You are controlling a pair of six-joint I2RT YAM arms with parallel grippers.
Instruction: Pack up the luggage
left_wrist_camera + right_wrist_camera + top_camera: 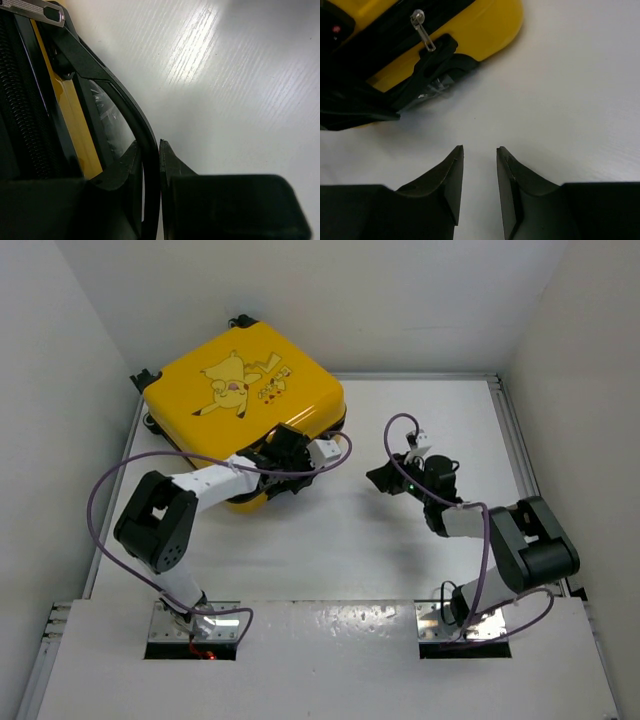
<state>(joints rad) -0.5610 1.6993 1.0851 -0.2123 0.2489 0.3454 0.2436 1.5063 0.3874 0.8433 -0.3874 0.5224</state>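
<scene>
My left gripper [150,150] clamps the luggage [77,135] by its handle [115,95], held deep between the fingers; pulling could still slip it. My right gripper [480,150] stands apart, empty.

Right claw [480,150] parted over white table [570,90], yellow luggage [485,25] beyond, zipper pull [421,31] showing

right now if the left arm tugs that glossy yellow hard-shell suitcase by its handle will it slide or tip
Probably slides: the glossy yellow hard-shell suitcase lies flat on the smooth white table. Its shell looks stiff. The curved black handle between the left fingers may slip.
</scene>
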